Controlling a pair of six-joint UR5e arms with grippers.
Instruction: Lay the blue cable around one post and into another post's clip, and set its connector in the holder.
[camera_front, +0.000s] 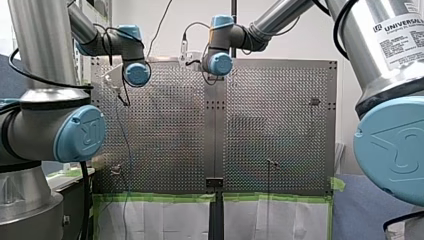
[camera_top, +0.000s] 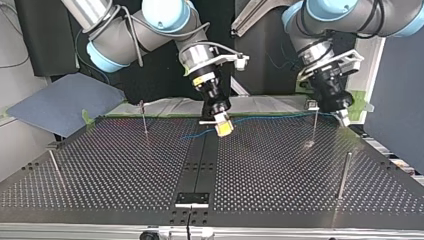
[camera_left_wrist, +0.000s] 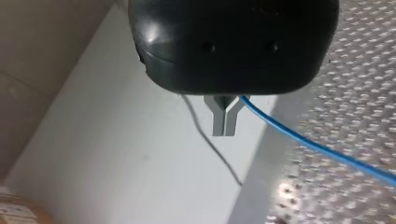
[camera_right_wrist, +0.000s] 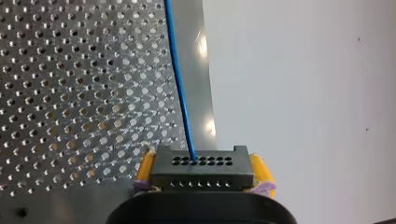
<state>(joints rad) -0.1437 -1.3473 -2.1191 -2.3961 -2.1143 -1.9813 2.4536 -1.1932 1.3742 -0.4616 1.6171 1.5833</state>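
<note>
My right gripper is shut, its yellow pads clamped on the black connector. The blue cable leaves the connector and runs ahead over the perforated table. In the top view this gripper hangs above the table's middle strip. From there the blue cable stretches toward that view's right, to my left gripper. The left gripper's metal fingers are shut on the blue cable, close beside a thin post. The black holder sits at the table's edge nearest the top view's camera.
More thin posts stand on the table: one at the top view's left, one near its left edge, one at its right. Green tape and white sheeting line the table's edge on the arms' side. A blue pad lies beyond the table.
</note>
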